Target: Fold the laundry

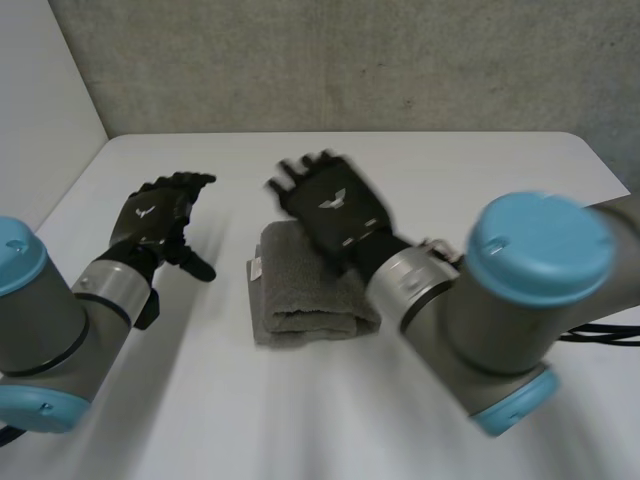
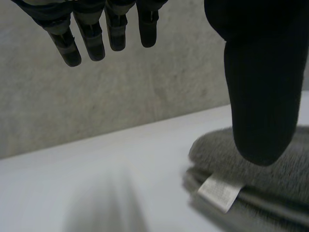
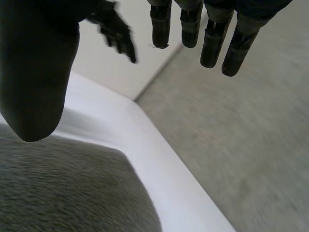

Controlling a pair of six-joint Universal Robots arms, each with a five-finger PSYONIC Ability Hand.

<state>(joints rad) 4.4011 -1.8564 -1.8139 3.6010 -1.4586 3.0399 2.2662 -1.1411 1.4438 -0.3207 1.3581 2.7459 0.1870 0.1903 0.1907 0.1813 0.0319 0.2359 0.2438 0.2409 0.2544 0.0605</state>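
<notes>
Grey towel (image 1: 305,295) lies folded in the middle of the table (image 1: 480,170), white tag (image 2: 218,192) on its side edge. By that edge: left hand (image 1: 158,220), fingers straight, thumb apart. Over the towel's far end: right hand (image 1: 335,205), fingers spread straight.

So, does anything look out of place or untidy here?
Nothing stands out. The grey towel lies folded on the white table, its label at one edge. The left hand and the right hand are open and hold nothing.
</notes>
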